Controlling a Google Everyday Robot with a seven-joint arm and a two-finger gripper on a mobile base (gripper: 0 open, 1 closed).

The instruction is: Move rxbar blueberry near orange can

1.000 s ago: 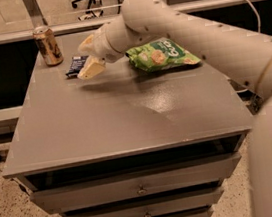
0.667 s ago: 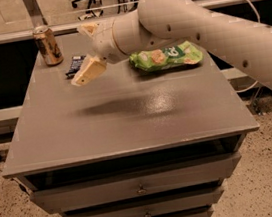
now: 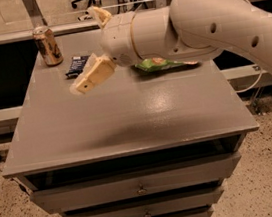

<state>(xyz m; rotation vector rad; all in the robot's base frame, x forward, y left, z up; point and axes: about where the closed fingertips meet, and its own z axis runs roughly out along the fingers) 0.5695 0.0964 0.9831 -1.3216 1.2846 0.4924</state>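
The rxbar blueberry, a flat dark blue bar with white text, lies on the grey table at the back left. It is just right of the upright orange can, a short gap apart. My gripper hangs above the table, right of the bar and nearer the camera. It is open and empty. One cream finger points down to the left, and the other finger points up behind the wrist. The finger covers the bar's right end.
A green chip bag lies at the back of the table, mostly hidden behind my arm. Drawers sit under the table top. A counter rail and office chairs stand behind the table.
My gripper has lifted and drawn back from the bar toward the camera and to the right. The bar stays lying on the table beside the can.
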